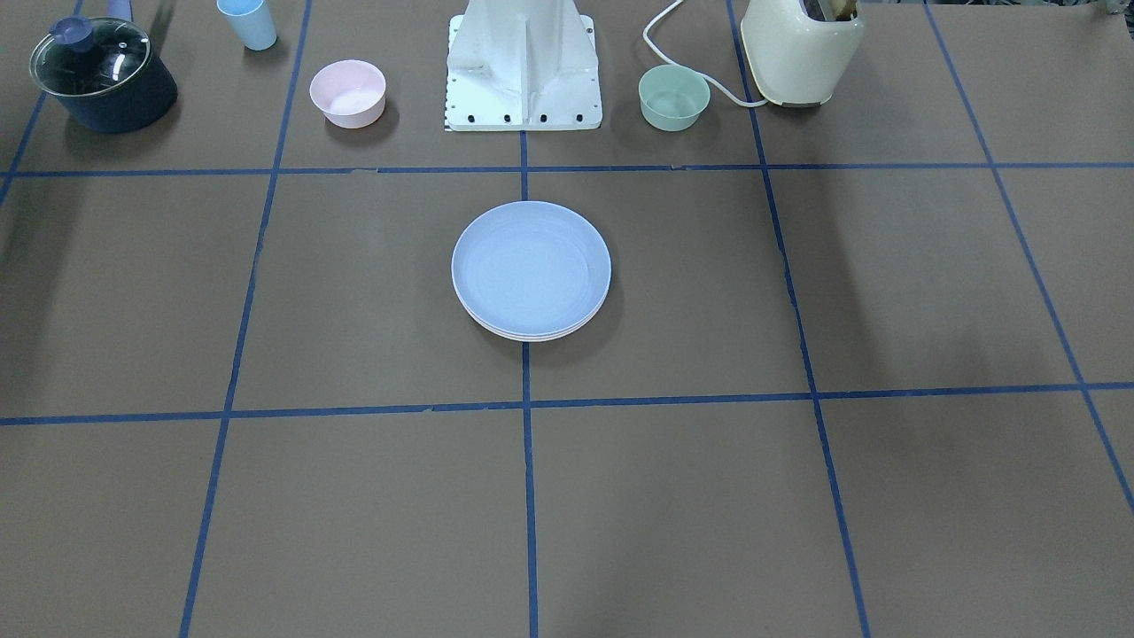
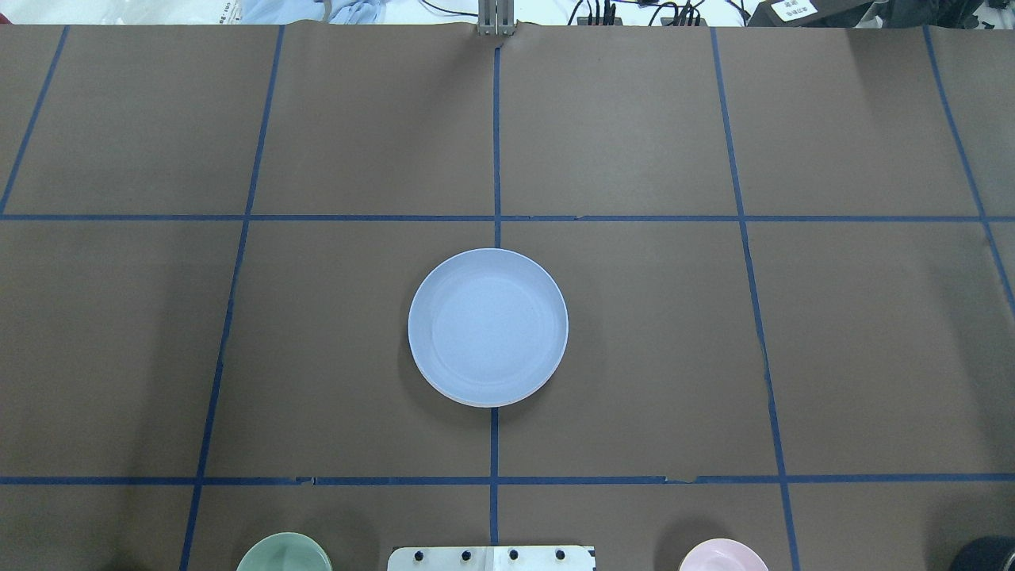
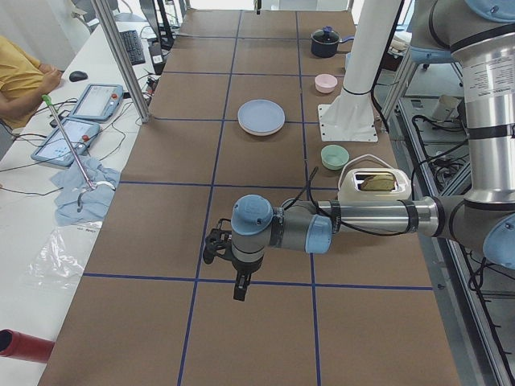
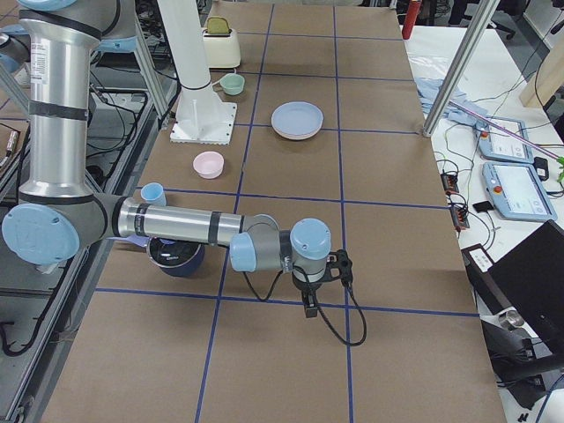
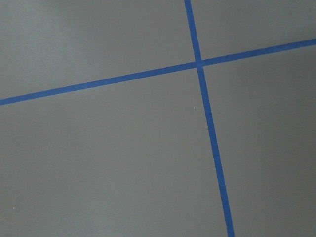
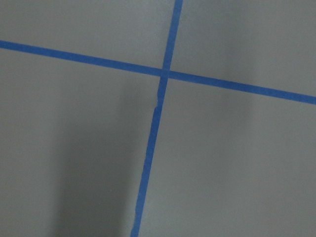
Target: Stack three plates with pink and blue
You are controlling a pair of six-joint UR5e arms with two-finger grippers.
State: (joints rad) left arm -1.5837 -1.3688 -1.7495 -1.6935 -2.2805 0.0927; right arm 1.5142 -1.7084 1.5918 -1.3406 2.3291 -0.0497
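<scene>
A stack of plates sits at the table's middle with the light blue plate (image 1: 532, 266) on top; it also shows in the overhead view (image 2: 488, 325). Pale rims of plates under it (image 1: 532, 337) peek out at the front edge; I cannot tell their colours apart. The pink plate and the cream-white plate are otherwise hidden. My left gripper (image 3: 240, 289) hangs over the table far from the stack, near a tape crossing. My right gripper (image 4: 308, 308) hangs likewise at the other end. Whether either is open or shut I cannot tell. Both wrist views show only brown table and blue tape.
Near my base (image 1: 523, 71) stand a small pink bowl (image 1: 347, 91), a small green bowl (image 1: 673, 96), a light blue cup (image 1: 248, 22), a dark lidded pot (image 1: 102, 75) and a cream toaster (image 1: 802, 49). Operators' tablets (image 3: 95, 100) lie beyond the far edge.
</scene>
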